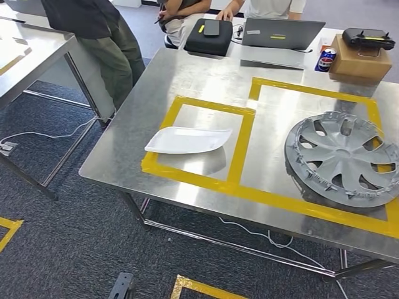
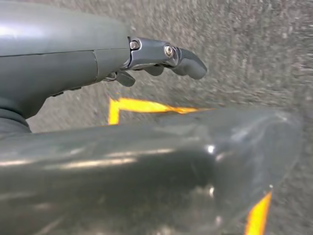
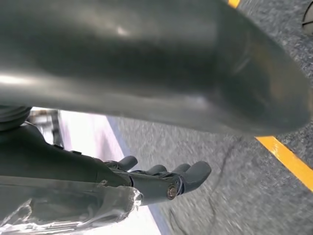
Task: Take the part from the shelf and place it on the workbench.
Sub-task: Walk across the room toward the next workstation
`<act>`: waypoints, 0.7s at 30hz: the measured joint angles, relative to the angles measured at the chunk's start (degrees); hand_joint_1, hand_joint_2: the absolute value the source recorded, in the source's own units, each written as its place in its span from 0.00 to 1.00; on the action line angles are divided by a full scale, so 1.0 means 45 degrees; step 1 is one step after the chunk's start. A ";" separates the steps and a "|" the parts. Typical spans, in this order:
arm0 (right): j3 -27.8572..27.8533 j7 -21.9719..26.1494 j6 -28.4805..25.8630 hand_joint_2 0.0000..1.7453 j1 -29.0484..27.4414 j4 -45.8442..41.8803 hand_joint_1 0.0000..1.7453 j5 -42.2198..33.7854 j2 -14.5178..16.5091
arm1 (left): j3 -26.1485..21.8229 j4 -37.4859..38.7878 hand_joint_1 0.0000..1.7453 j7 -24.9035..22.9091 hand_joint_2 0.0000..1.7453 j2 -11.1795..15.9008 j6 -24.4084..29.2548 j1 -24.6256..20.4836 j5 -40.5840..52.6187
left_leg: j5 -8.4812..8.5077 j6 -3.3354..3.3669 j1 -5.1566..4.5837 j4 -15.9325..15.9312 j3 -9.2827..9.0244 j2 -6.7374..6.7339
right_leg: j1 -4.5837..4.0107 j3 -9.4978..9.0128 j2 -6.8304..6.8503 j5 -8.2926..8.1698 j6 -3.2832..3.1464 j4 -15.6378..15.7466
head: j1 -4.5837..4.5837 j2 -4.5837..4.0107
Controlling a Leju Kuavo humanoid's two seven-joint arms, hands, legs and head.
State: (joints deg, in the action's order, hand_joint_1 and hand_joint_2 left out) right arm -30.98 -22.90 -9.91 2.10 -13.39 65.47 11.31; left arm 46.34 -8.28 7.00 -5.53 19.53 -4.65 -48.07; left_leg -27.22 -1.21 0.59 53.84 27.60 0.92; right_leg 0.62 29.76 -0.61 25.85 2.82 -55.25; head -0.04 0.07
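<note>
A white, flat, curved plastic part [image 1: 187,140] lies on the steel workbench [image 1: 197,75], inside the left square of yellow tape [image 1: 242,146]. A grey wheel cover [image 1: 342,157] lies in the larger taped square to its right. In the left wrist view my left hand [image 2: 110,63] hangs over grey carpet, fingers [image 2: 184,61] stretched out and holding nothing. In the right wrist view my right hand [image 3: 147,181] also hangs over the carpet with fingers [image 3: 191,172] extended and nothing between them.
At the bench's far edge stand a laptop [image 1: 281,32], a black case [image 1: 209,36], a cardboard box [image 1: 358,61] and a can [image 1: 325,60]. People sit or lean behind it. A second table [image 1: 28,56] stands at the left. Cables and yellow floor tape [image 1: 202,288] lie on the carpet.
</note>
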 joint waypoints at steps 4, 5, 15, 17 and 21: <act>0.0827 0.0336 0.0219 0.00 0.0000 0.0139 0.00 0.1012 -0.0101 | 0.0235 0.0000 0.00 0.0136 0.00 -0.0083 0.0153 -0.0038 -0.0210 | 0.0118 0.0174 -0.0031 -0.0039 0.0014 -0.0024 | 0.0064 0.0024 -0.0007 -0.0068 0.0165 0.0016 | 0.0000 0.0000; 0.1018 0.0400 0.0233 0.00 0.0000 0.0160 0.00 0.1190 -0.0115 | 0.0256 0.0000 0.00 0.0269 0.00 -0.0109 0.0102 -0.0059 -0.0276 | 0.0187 0.0231 -0.0010 -0.0111 0.0012 -0.0048 | 0.0068 0.0088 0.0007 0.0033 0.0207 -0.0085 | -0.0009 0.0000; 0.1292 0.1158 0.2175 0.00 -0.0005 0.0361 0.00 0.0572 -0.0107 | 0.0612 0.0000 0.00 -0.0501 0.00 -0.0285 -0.0232 -0.0100 -0.0119 | 0.0185 0.0078 0.0111 0.0079 0.0174 -0.0172 | 0.0242 0.0414 0.0050 0.0279 0.0589 -0.1289 | -0.0058 -0.0001; 0.1442 0.1263 0.2326 0.00 0.0024 0.0374 0.00 0.1405 -0.0067 | 0.0684 0.0000 0.00 -0.0566 0.00 -0.0304 -0.0457 -0.0126 -0.0325 | 0.0145 -0.0112 0.0064 0.0286 0.0303 -0.0162 | 0.0239 0.0148 0.0000 0.0278 0.0446 -0.0718 | -0.0059 0.0000; 0.2433 0.1643 0.2178 0.00 0.0030 0.0376 0.00 0.3163 -0.0075 | 0.0697 0.0000 0.00 -0.0698 0.00 -0.0363 -0.0924 -0.0153 -0.0603 | -0.0180 -0.0382 0.0105 0.0707 0.0648 -0.0174 | 0.0192 0.0489 -0.0020 0.0191 -0.0141 -0.0794 | -0.0009 0.0000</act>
State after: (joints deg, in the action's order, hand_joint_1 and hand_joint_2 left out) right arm -20.03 -15.51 -0.11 2.23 -11.69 79.70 10.97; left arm 49.47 -8.28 3.85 -7.16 15.38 -5.34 -50.78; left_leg -28.03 -2.93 1.06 57.02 30.52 0.14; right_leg 1.48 31.96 -0.70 26.70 2.19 -58.82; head -0.08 0.07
